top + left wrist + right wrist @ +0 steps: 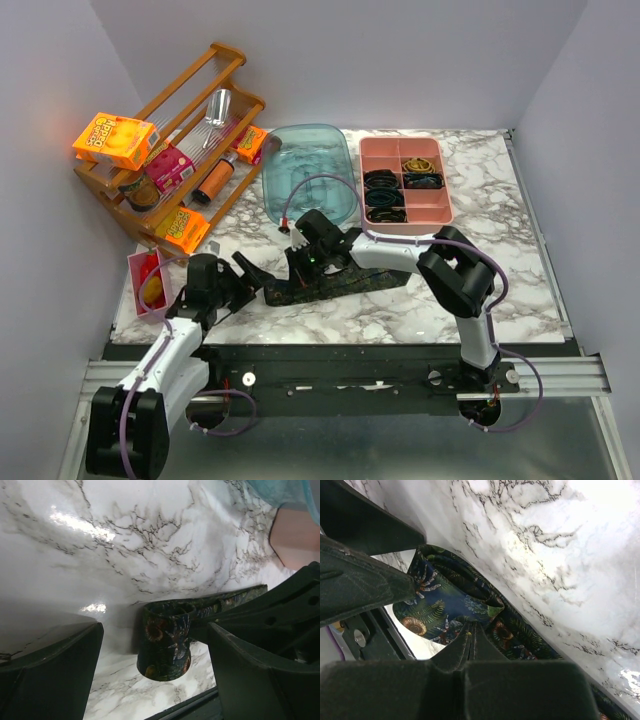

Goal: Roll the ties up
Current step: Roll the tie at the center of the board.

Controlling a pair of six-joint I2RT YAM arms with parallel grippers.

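The tie (350, 282) is laid flat along the near part of the marble desk (505, 263). Its left end is wound into a small upright roll (165, 650), and the unrolled length is stretched away to the right. In the right wrist view its cloth (450, 605) is shown as dark navy, printed with ferns and shells.

The left gripper (255, 278) is brought in low from the left. Its fingers (50, 670) are spread wide, one on each side of the roll, and neither is seen touching it. The right gripper (297, 268) is reached across from the right and set down at the same end of the tie. Its fingers (470, 680) are pressed together, and a fold of the fabric just beside the roll appears to be pinched at their tips.

Further back, a clear teal tub (310, 175) is set near the middle of the desk. Just to its right is a pink compartment tray (448, 205), with dark coils held in several sections. A wooden rack (225, 55) of boxes is stood at the far left.
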